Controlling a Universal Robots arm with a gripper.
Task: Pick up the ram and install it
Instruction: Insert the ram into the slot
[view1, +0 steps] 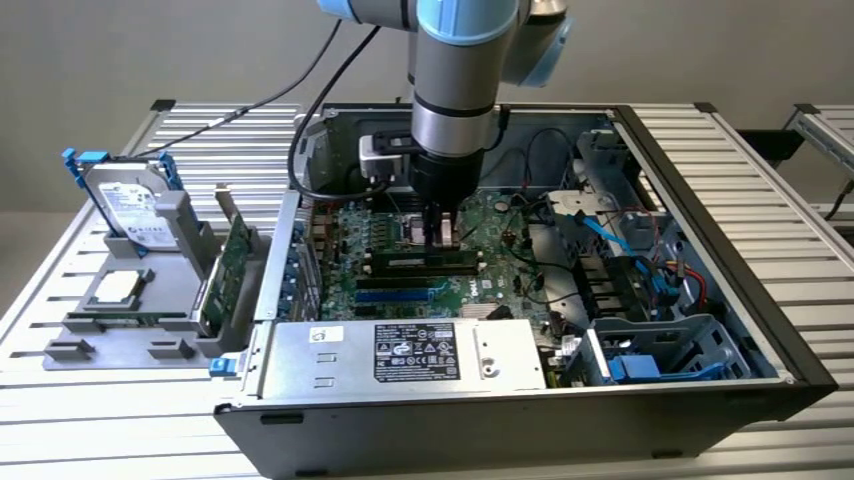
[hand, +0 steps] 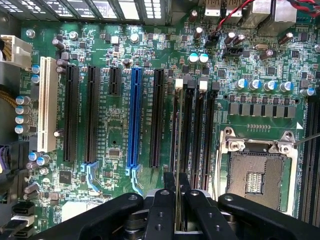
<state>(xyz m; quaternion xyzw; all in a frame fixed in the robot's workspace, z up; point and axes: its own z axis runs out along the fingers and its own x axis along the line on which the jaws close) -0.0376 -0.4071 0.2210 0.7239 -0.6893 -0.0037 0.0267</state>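
Half the job looks done: the ram (hand: 176, 207), seen edge-on, is pinched between the closed gripper (hand: 176, 181), right above the memory slots (hand: 194, 130) on the motherboard (hand: 115, 165). Whether it is seated I cannot tell.

Ram (hand: 176, 150) upper end visible beyond end effector (hand: 176, 181).

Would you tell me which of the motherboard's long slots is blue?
The blue slot stands between the short black slot and a long black slot; all others are black, save the white slot.
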